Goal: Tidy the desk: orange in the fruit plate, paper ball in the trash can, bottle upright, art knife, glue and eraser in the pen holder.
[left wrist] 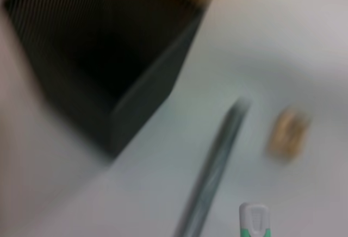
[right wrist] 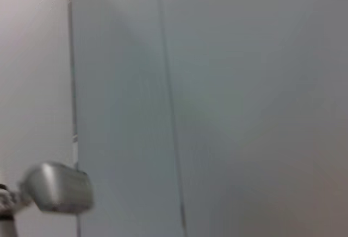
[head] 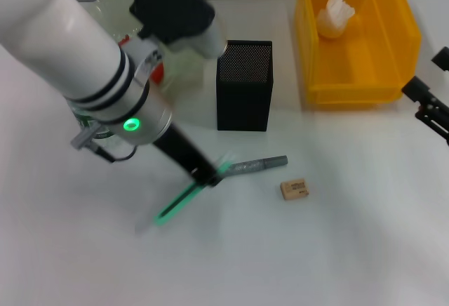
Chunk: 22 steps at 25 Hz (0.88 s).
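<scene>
My left gripper (head: pixel 208 176) is low over the table in front of the black mesh pen holder (head: pixel 244 85), shut on a green and white glue stick (head: pixel 184 199) that slants down to the left. The glue's white tip (left wrist: pixel 253 219) shows in the left wrist view. Just right of the gripper lies the grey art knife (head: pixel 258 164) (left wrist: pixel 213 166). The tan eraser (head: pixel 294 189) (left wrist: pixel 287 134) lies further right. A white paper ball (head: pixel 335 15) sits inside the yellow trash can (head: pixel 351 92). My left arm hides most of the pale fruit plate (head: pixel 184 59). The bottle is mostly hidden by my left arm.
My right gripper (head: pixel 429 107) is moving slowly at the table's right edge, beside the yellow bin. The pen holder (left wrist: pixel 109 57) stands close behind the knife. A red-orange patch (head: pixel 156 73) shows beside my left arm. White tabletop stretches in front of the eraser.
</scene>
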### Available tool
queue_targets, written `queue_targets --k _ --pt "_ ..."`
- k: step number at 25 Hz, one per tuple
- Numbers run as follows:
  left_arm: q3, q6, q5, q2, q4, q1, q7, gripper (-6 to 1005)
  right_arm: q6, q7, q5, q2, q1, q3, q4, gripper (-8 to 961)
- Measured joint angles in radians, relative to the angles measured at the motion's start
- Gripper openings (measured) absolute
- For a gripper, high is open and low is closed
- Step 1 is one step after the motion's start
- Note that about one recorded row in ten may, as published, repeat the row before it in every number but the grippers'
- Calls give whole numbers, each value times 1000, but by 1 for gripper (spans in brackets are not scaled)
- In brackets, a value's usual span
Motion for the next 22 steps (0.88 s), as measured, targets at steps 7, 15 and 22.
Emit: queue_targets --k 7,15,22 --pt "-105 -142 -225 3 105 76 182 196 -1 0 0 -1 -27 60 25 767" --pt "-86 -489 -509 2 93 215 491 196 -1 21 0 1 -36 72 38 767" --pt "126 -899 -921 0 18 387 1057 196 3 28 0 2 -32 73 53 768"
